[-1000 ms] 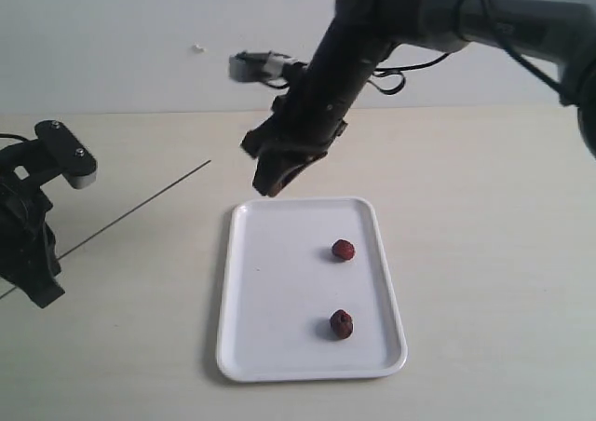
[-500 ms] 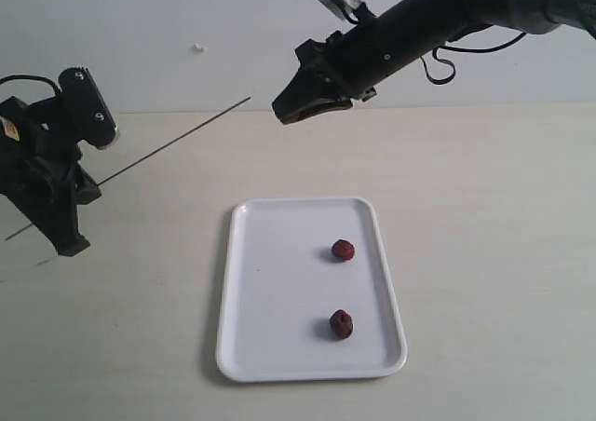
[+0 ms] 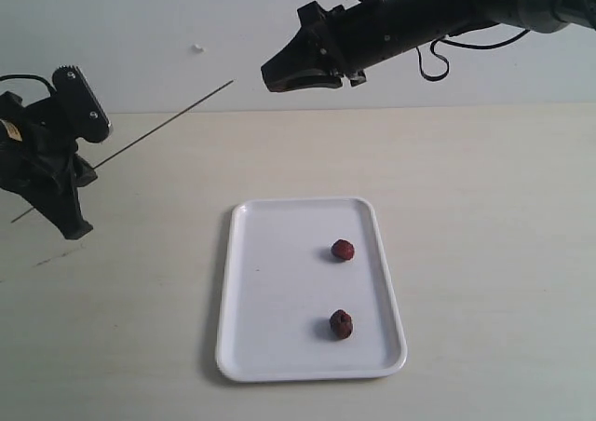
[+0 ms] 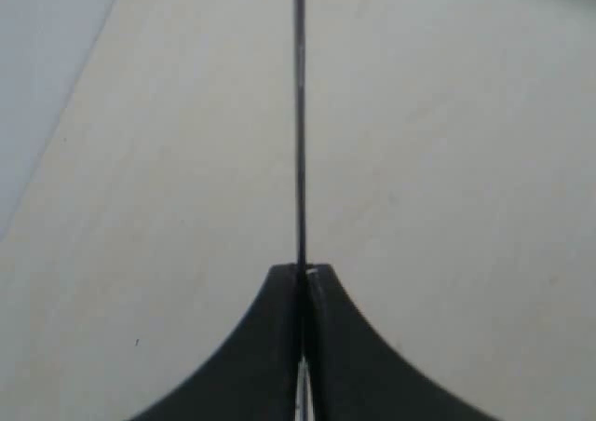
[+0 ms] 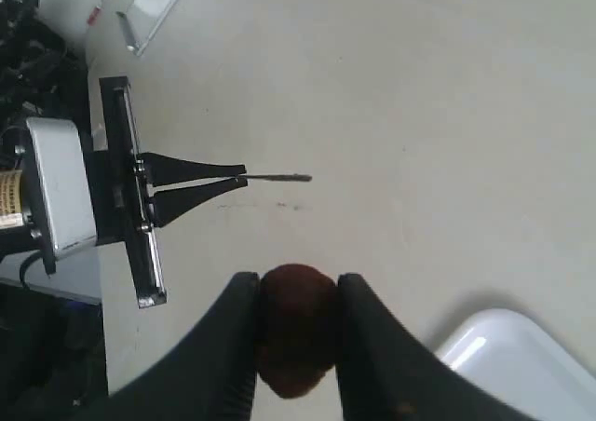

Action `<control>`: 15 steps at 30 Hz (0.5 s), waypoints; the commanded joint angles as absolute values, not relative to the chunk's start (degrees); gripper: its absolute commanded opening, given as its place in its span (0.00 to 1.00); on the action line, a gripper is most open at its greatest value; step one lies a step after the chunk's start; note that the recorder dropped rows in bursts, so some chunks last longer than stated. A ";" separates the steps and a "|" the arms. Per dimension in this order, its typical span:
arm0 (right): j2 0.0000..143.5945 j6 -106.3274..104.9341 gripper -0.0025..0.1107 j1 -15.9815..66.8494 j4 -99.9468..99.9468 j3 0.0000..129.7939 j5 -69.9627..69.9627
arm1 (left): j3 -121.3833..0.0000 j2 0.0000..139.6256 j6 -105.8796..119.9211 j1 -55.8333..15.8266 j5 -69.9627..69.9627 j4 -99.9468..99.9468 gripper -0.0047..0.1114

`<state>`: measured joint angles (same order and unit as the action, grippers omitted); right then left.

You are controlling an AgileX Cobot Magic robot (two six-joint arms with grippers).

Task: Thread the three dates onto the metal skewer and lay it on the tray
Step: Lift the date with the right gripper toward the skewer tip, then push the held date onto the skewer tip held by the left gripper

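Holding one wrinkled, dark reddish-brown oval date (image 5: 296, 332) in the black right gripper (image 3: 270, 76), fingers narrowed around it, now sitting a little higher and more level than half a second earlier. Clamping the thin, straight grey metal skewer (image 3: 168, 121) in the fully closed black left gripper (image 4: 303, 272), tip now angled slightly higher, pointing toward the held date, near but not touching. Keeping two more dates (image 3: 343, 250) unmoved on the glossy white rectangular tray (image 3: 279, 346), well apart from both grippers.

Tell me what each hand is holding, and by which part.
Left hand pinches the skewer nearer one end; right hand grips a date by its sides.
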<state>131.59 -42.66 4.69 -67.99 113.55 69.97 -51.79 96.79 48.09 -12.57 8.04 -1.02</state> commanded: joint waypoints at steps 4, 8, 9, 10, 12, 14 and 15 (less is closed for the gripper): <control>130.84 -41.84 0.24 3.85 -72.01 114.18 69.96 | -51.53 96.77 47.80 -12.88 4.10 -0.84 0.04; 130.84 -40.42 0.24 3.85 -73.93 114.18 69.96 | -51.53 96.77 48.64 -14.81 2.97 -0.84 0.04; 130.84 -40.30 0.24 3.85 -73.93 114.18 69.96 | -51.53 96.77 48.79 -14.95 2.65 -0.84 0.04; 130.84 -40.30 0.24 3.85 -73.93 114.18 69.96 | -51.53 96.77 48.79 -14.95 2.65 -0.84 0.04; 130.84 -40.30 0.24 3.85 -73.93 114.18 69.96 | -51.53 96.77 48.79 -14.95 2.65 -0.84 0.04; 130.84 -40.33 0.24 3.98 -73.93 114.18 69.96 | -51.53 96.77 48.79 -15.27 2.47 -0.84 0.04; 130.84 -40.28 0.24 3.99 -73.93 114.18 69.96 | -51.53 96.77 48.79 -15.42 2.39 -0.84 0.04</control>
